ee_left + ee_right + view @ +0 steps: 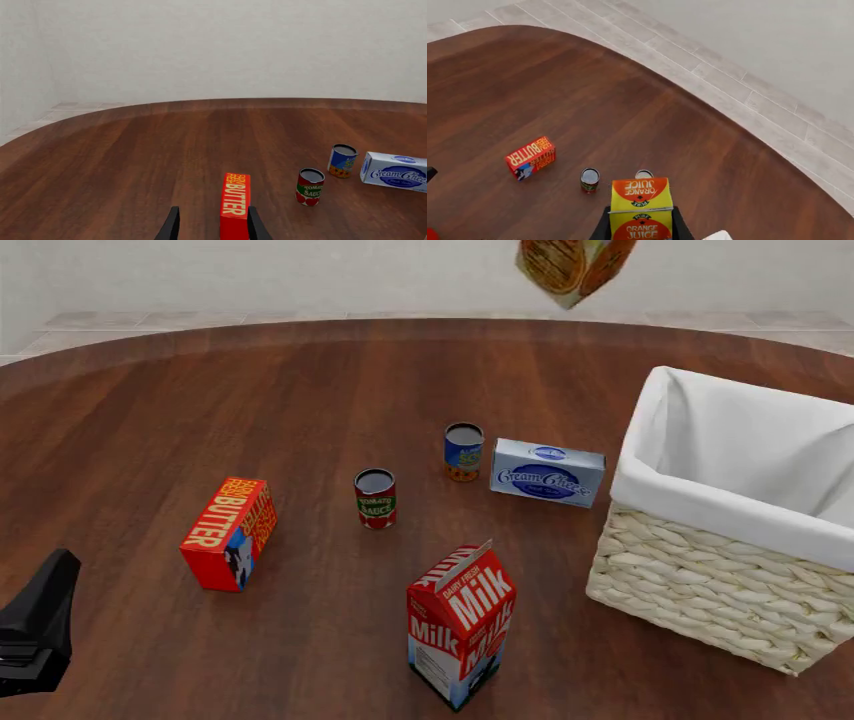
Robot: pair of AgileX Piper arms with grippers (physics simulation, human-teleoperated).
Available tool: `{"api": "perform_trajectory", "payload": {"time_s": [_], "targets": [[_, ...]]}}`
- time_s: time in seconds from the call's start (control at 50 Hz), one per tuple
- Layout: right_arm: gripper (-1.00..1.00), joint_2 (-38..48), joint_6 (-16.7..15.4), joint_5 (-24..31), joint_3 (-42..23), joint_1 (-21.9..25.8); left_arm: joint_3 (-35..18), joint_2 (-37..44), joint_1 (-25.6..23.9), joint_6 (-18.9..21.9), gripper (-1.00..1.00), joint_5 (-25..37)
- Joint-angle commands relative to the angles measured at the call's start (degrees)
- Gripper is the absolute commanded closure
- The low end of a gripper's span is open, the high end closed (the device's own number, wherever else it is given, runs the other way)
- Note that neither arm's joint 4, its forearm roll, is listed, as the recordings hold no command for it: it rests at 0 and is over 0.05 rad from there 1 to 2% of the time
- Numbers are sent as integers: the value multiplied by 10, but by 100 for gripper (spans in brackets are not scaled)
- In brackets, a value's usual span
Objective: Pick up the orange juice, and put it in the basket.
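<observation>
The orange juice [574,265] hangs high in the air at the top edge of the front view, above the far side of the table and left of the basket's far end. In the right wrist view my right gripper [640,225] is shut on the orange juice [640,207], with a dark finger on each side of the carton. The right gripper itself is out of the front view. The basket [694,570], cream wicker with a white liner, stands at the right. My left gripper [213,215] is open and empty, low at the near left [34,640].
On the table stand a Butter box [230,532], a tomato sauce can [375,497], a blue can [463,450], a Cream Cheese box [547,472] and a Milk carton [461,625]. The Butter box [235,205] lies just ahead of the left gripper's fingers.
</observation>
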Motion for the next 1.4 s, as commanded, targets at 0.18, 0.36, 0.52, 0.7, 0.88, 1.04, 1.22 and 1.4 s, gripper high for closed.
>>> {"api": "perform_trajectory", "payload": {"time_s": [0.18,0.36,0.52,0.7,0.88,1.04,1.22,1.4], "targets": [[100,-70,9,28,12,-58,0,0,0,0,-100,0],[100,-92,8,35,30,-80,0,0,0,0,-100,0],[100,-112,8,44,45,-101,0,0,0,0,-100,0],[100,-139,11,59,58,-125,0,0,0,0,-100,0],[100,-166,7,81,76,-150,0,0,0,0,-100,0],[100,-188,12,89,83,-164,0,0,0,0,-100,0],[100,-218,17,108,100,-186,0,0,0,0,-100,0],[100,-248,23,94,167,-191,0,0,0,0,-100,0]]}}
